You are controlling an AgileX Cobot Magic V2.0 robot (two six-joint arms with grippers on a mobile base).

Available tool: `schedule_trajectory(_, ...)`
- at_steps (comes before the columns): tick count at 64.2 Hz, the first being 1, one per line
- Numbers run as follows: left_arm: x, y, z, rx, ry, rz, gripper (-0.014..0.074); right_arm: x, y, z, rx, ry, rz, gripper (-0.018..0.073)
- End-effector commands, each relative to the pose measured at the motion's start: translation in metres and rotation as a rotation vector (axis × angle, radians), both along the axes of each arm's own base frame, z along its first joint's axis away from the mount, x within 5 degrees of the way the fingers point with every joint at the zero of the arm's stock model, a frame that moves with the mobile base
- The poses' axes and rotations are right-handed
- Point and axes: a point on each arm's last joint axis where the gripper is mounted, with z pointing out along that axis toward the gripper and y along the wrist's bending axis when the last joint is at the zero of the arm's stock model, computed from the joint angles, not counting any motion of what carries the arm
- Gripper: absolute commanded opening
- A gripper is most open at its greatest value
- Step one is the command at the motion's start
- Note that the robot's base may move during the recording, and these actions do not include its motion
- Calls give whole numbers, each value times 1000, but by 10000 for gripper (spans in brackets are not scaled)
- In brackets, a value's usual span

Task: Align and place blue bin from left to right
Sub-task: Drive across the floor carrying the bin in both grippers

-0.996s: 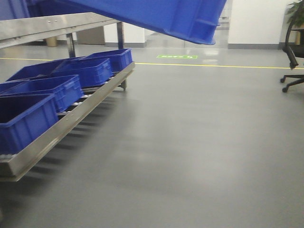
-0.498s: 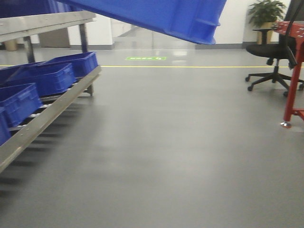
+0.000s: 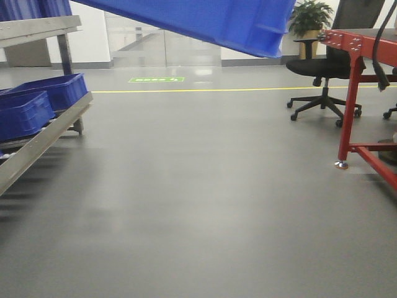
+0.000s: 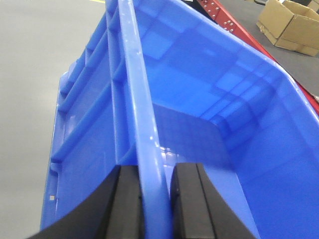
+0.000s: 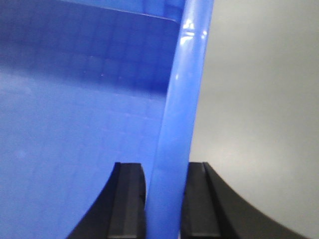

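The blue bin (image 3: 211, 22) hangs in the air between 2 claws, well above the grey floor and tilted, so that 1 bottom corner dips lowest in the front view.

The left gripper (image 4: 157, 201) is clamped on the bin's thick rim (image 4: 142, 99). 1 black finger presses the ribbed outer wall, the other presses the smooth inner wall, and the rim runs away from the claw between them. The right gripper (image 5: 164, 201) pinches the facing rim the same way, with the bin's inside to its left and bare floor to its right.

Holding 2 facing walls likely shares the load and stops the crate swinging, and the fat rim gives each claw a lip to bite on.

Beyond the left claw, past the bin's far wall, lie cardboard boxes (image 4: 289, 22). Below the claws and to their left stands a roller rack (image 3: 43, 139) with darker blue bins (image 3: 59, 90). To their right are a red table frame (image 3: 352, 93) and an office chair (image 3: 319, 74).

This looks like the carry stage. The bin probably needs levelling before it is set down.
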Motion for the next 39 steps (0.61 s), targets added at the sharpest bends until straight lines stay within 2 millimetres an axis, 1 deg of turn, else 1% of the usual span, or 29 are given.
schedule_trajectory(1, -6, -4, 19, -65, -121, -21, -111, -8, 4, 20, 75, -102, 36, -152)
schedule_trajectory(39, -6, -4, 19, -65, -121, -21, -111, -8, 4, 20, 75, -102, 36, -152)
